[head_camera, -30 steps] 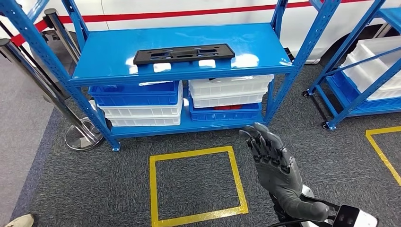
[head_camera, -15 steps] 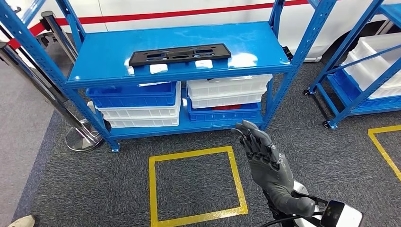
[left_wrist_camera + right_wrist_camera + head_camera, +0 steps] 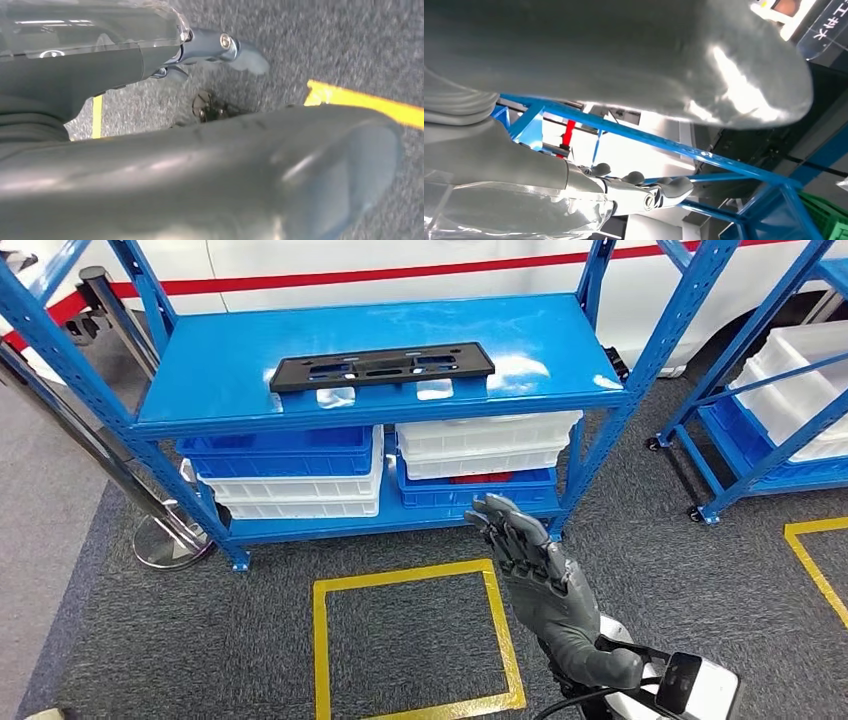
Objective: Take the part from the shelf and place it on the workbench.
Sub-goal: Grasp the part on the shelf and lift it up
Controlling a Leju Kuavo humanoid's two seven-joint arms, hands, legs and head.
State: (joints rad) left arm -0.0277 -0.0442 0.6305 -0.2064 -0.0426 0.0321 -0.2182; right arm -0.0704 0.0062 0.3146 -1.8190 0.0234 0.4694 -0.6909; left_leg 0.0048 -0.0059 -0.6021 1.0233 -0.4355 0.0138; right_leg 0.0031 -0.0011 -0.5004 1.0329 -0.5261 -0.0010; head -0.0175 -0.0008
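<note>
The part (image 3: 381, 367) lies flat on the shelf (image 3: 560, 350), well beyond the right hand (image 3: 535, 575), whose spread fingers hold nothing.

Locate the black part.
In the head view, the black part lies flat on the blue shelf's top deck, near its front edge, above the stacked bins.

Dark grey carpet (image 3: 150, 640) with yellow taped squares (image 3: 410, 640), blue crate-laden racks, white red-striped vehicle (image 3: 400, 265) behind.
</note>
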